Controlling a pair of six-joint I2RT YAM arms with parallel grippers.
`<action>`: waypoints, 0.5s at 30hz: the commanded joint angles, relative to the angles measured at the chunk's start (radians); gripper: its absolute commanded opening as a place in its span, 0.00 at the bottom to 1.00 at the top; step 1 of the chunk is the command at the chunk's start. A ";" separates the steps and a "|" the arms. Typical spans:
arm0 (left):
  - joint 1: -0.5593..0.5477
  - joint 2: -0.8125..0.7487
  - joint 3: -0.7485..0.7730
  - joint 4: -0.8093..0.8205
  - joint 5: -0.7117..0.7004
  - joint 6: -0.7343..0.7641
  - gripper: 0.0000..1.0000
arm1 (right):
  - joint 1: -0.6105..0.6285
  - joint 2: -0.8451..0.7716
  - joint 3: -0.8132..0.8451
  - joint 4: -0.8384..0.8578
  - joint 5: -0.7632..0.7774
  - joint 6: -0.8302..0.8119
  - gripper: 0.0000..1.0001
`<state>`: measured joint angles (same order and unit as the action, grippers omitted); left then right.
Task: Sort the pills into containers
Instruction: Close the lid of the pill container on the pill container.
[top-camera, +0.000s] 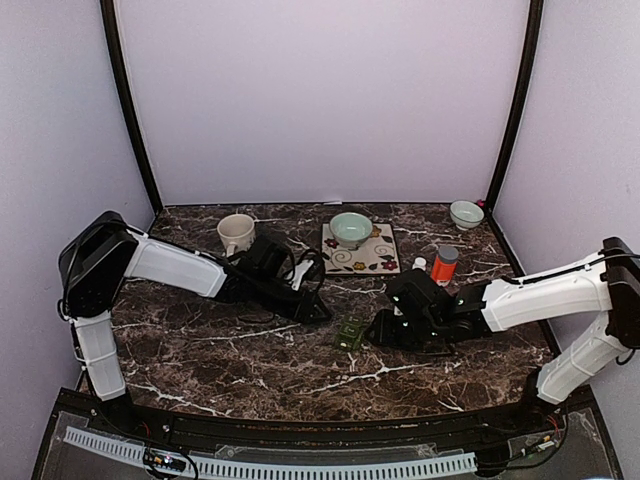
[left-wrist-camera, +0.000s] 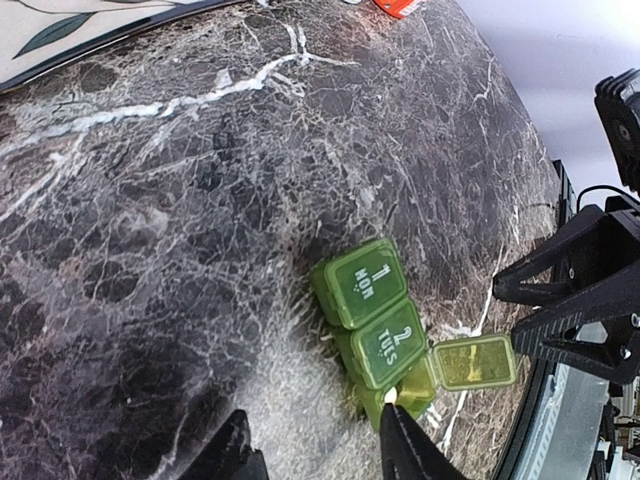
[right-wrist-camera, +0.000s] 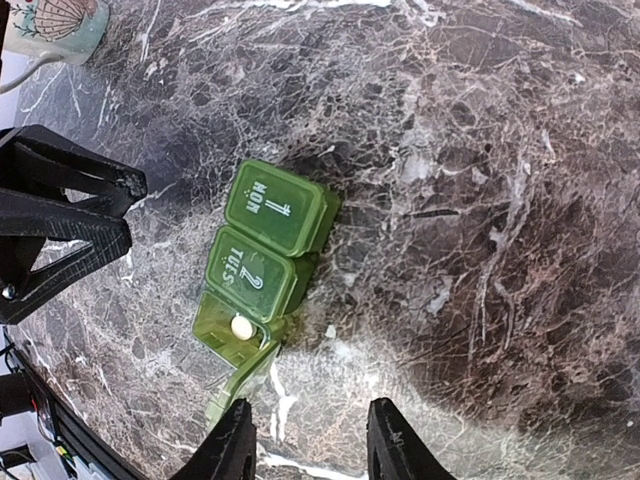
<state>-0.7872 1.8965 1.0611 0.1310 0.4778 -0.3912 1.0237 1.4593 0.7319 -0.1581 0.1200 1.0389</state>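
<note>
The containers are a small green pill-box strip (top-camera: 350, 332) lying on the marble table between my two grippers. The lids marked 1 MON (right-wrist-camera: 273, 208) and 2 TUES (right-wrist-camera: 246, 275) are down. The third compartment's lid (left-wrist-camera: 475, 362) is flipped open, and one white pill (right-wrist-camera: 241, 326) lies inside it. My left gripper (left-wrist-camera: 315, 445) is open and empty, its fingertips a little short of the strip. On the strip's other side my right gripper (right-wrist-camera: 310, 440) is open and empty, with a finger (right-wrist-camera: 228, 440) close by the raised lid.
A beige mug (top-camera: 236, 233) stands at the back left. A pale green bowl (top-camera: 350, 228) sits on a floral tile, and another bowl (top-camera: 466, 213) is in the back right corner. An orange bottle with a grey cap (top-camera: 444, 264) and a small white cap (top-camera: 419, 263) stand behind the right arm.
</note>
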 joint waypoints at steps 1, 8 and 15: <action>0.009 0.020 0.046 -0.047 0.029 0.024 0.43 | 0.016 -0.027 -0.014 0.009 0.007 0.025 0.39; 0.010 0.044 0.073 -0.080 0.021 0.038 0.39 | 0.031 0.010 0.004 0.024 -0.010 0.029 0.36; 0.011 0.066 0.108 -0.127 0.017 0.060 0.36 | 0.032 0.049 0.019 0.043 -0.026 0.027 0.35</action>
<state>-0.7826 1.9583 1.1316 0.0525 0.4896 -0.3622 1.0473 1.4857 0.7292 -0.1551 0.1047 1.0573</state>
